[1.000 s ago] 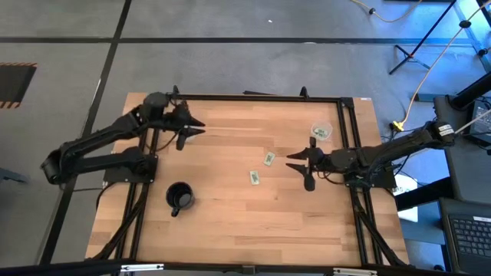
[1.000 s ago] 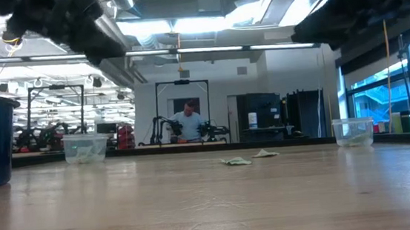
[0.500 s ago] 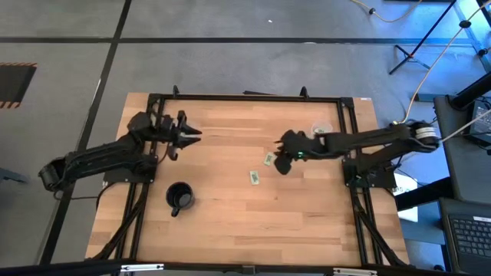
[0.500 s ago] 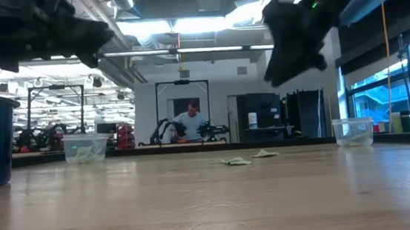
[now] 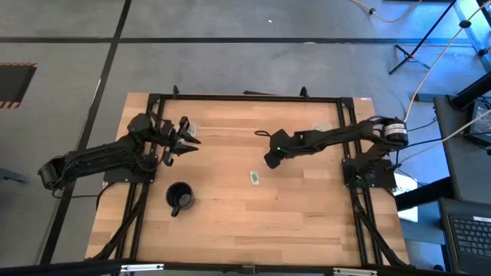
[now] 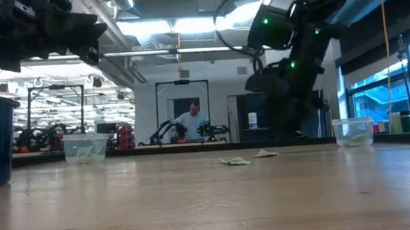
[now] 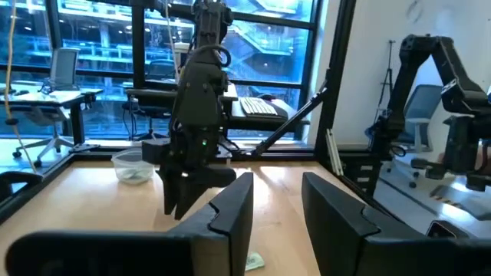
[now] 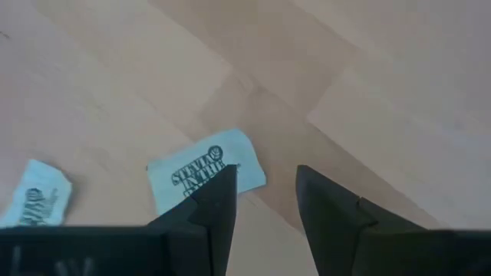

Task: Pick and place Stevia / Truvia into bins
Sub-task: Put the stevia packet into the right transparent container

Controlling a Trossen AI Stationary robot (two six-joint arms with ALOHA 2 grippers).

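Under right gripper (image 8: pixel 265 203): pale green Stevia sachet (image 8: pixel 205 178), flat.

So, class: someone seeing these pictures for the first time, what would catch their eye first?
Probably the right gripper, open and pointing down over a pale green sachet near the middle of the table. Next, the left gripper, open and raised near the far left corner, and the black mug towards the near left.

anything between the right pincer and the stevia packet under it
Nothing visible does. The right pincer hangs open directly over the pale green paper Stevia sachet, which lies on the wooden table. A second sachet lies off to the side.
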